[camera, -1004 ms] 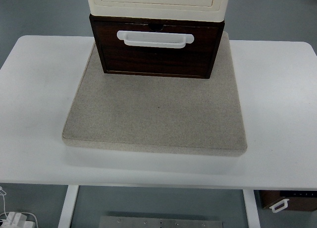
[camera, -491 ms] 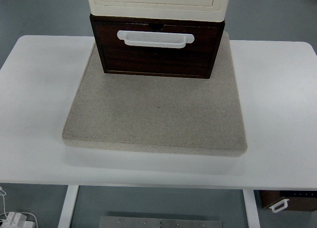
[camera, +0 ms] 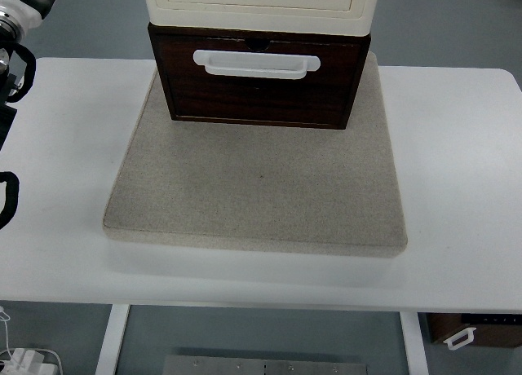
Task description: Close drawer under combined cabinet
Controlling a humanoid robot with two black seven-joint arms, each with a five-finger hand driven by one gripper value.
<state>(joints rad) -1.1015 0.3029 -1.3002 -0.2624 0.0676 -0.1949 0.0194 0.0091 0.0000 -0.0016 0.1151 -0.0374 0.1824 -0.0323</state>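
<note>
The left arm (camera: 15,57) is showing at the picture's nine-to-ten o'clock edge, its finger state impossible to tell. The drawer (camera: 257,86) is sitting at twelve o'clock, well apart to its right, white handle (camera: 256,63) running left-right.

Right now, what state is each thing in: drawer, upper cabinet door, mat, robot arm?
Drawer: shut, its front flush under the cabinet.
Cabinet door: shut.
Mat: flat on the table, bearing the cabinet.
Left arm: at the picture's left edge, touching nothing; hand unclear.
</note>
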